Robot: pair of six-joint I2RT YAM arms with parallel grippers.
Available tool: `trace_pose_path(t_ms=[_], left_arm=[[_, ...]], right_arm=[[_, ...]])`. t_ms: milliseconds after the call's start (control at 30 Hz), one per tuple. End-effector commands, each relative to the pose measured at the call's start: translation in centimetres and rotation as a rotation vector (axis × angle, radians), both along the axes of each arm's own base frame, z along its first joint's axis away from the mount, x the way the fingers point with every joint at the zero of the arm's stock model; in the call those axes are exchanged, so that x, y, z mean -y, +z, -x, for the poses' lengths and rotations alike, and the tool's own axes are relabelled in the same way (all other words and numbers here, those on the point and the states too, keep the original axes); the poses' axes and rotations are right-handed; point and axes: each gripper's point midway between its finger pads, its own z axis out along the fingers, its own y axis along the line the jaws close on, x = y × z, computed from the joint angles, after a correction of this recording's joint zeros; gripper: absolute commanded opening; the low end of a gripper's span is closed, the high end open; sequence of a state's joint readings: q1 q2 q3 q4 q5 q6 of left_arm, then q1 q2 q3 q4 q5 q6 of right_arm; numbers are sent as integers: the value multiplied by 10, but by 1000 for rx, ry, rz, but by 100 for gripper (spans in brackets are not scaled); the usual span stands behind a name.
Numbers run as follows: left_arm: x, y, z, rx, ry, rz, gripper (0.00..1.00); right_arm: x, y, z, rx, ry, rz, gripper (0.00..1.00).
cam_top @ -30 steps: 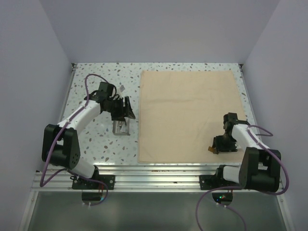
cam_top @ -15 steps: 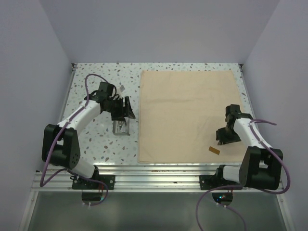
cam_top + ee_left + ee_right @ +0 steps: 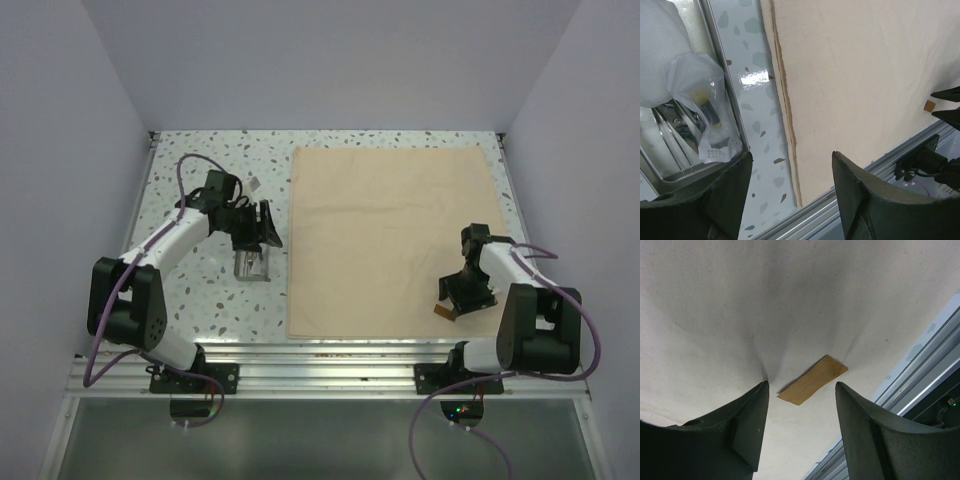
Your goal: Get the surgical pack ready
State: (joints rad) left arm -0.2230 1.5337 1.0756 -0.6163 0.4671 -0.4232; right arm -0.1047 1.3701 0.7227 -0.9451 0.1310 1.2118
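The large tan cloth (image 3: 390, 235) lies flat on the speckled table. A small brown strip (image 3: 443, 312) rests on its near right corner. My right gripper (image 3: 466, 290) stands open just above the cloth. The brown strip (image 3: 812, 380) lies between its fingers, and the left fingertip (image 3: 762, 390) presses a crease into the cloth. My left gripper (image 3: 262, 228) hangs open over the grey metal tray (image 3: 252, 268), left of the cloth. In the tray (image 3: 726, 95) I see white gauze (image 3: 660, 50), a clear packet (image 3: 705, 120) and steel instruments partly hidden beneath it.
An aluminium rail (image 3: 330, 358) runs along the table's near edge, close in front of the cloth's hem (image 3: 787, 130). White walls enclose the table on three sides. A small white scrap (image 3: 256, 184) lies on the table behind the left gripper.
The right gripper drew back to the right off the brown strip, then came back over it with its jaws wider. The left arm has not moved.
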Motion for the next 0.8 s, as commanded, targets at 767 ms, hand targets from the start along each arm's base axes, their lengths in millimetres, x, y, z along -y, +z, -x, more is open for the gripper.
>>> trace_pose_path(t_ms=[767], left_arm=[[6, 6, -11, 30, -27, 15, 68]], right_arm=[[1, -6, 2, -71, -27, 18, 20]])
